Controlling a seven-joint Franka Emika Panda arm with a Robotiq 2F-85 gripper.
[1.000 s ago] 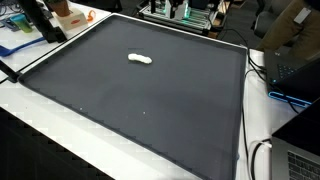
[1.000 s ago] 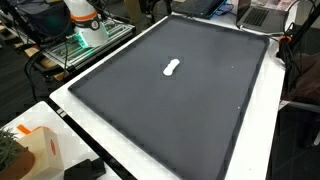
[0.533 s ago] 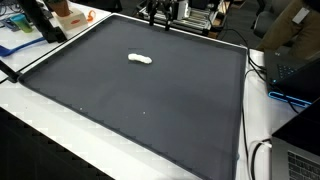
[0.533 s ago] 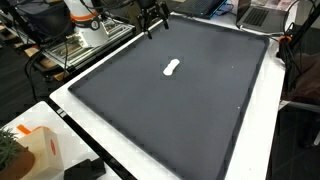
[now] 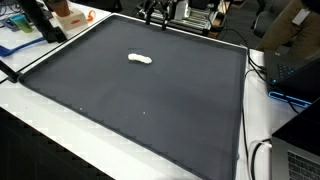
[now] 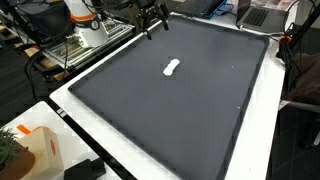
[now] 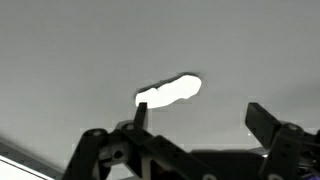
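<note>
Gripper [image 5: 160,14] wide open and empty, up over the far edge of the black mat [image 5: 150,110], well apart from the small white lump [image 5: 140,59] lying flat on it; might bump and push that lump away if brought down crooked.

We read no text, label, brand or number in any view. The white piece [image 7: 168,93] looks plain in the wrist view. The box [image 6: 36,150], at 7 o'clock off the mat [image 6: 200,115], carries an orange patch too small to read.
</note>
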